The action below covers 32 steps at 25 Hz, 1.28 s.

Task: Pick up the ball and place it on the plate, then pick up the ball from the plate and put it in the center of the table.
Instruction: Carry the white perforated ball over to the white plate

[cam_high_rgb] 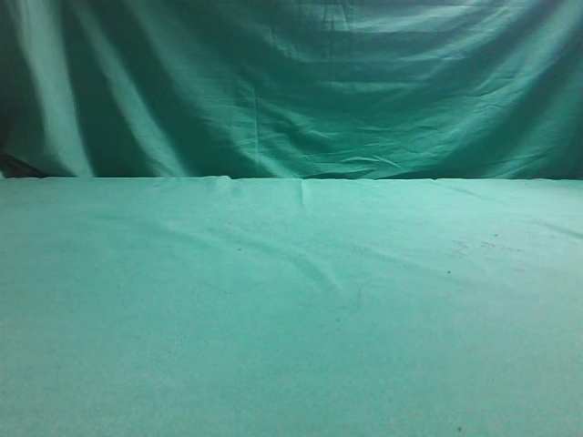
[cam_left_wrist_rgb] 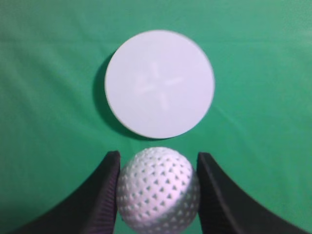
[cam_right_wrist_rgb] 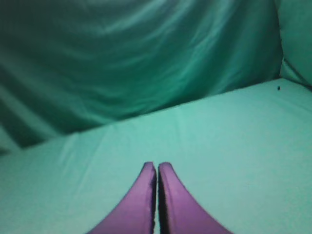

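Note:
In the left wrist view my left gripper (cam_left_wrist_rgb: pixel 158 161) is shut on the white dimpled ball (cam_left_wrist_rgb: pixel 158 187), one black jaw against each side of it. Beyond the jaws lies a round white plate (cam_left_wrist_rgb: pixel 159 83) on the green table cloth (cam_left_wrist_rgb: pixel 48 122), and the ball is held short of its near rim. In the right wrist view my right gripper (cam_right_wrist_rgb: pixel 157 168) is shut and empty above the green table (cam_right_wrist_rgb: pixel 234 141). The exterior view shows only the bare green table (cam_high_rgb: pixel 291 309); ball, plate and both grippers are out of that view.
A darker draped green backdrop cloth (cam_high_rgb: pixel 291 82) hangs behind the table's far edge; it also fills the upper part of the right wrist view (cam_right_wrist_rgb: pixel 122 58).

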Tool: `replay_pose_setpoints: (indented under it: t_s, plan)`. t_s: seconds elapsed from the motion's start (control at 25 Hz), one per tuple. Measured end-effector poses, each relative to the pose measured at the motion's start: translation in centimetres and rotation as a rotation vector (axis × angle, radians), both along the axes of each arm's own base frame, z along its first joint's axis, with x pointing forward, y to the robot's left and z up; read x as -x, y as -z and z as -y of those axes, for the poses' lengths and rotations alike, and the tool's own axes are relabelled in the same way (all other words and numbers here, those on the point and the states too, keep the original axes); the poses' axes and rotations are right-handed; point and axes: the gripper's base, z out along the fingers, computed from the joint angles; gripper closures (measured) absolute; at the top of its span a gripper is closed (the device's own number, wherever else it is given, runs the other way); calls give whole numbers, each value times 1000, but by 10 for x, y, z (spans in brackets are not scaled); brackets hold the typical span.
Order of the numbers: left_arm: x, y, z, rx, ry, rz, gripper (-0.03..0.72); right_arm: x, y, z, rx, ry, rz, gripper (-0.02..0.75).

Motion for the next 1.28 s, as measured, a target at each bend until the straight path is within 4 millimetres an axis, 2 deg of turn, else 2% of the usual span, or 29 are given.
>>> replay_pose_setpoints:
  t_s: [0.16, 0.24, 0.32, 0.48, 0.6, 0.72, 0.88, 1.12, 1.28]
  plan:
    - [1, 4, -12, -15, 0, 0, 383, -1, -14, 4, -135, 44, 133, 738]
    - [0, 4, -11, -15, 6, 19, 383, 0, -16, 4, -120, 44, 141, 738]
    - [-2, 4, -11, -15, 11, 36, 383, 0, -27, 2, -46, 26, 135, 738]
    - [-6, 3, -11, -13, 19, 82, 383, -12, -54, -4, 125, -47, -41, 738]
    - [-9, 4, -11, -14, 23, 99, 383, -29, -68, -11, 171, -125, -249, 738]
    - [-15, 13, -11, -27, 29, 76, 383, -47, -77, -15, 181, -157, -352, 738]
    - [-23, 28, -15, -75, 47, 28, 383, -61, -74, -20, 140, -193, -454, 738]
    - [-35, 49, -15, -89, 67, -19, 383, -77, -80, -29, 300, -356, -609, 738]
    - [-42, 63, -15, -87, 74, -45, 383, -98, -80, -39, 396, -441, -750, 738]
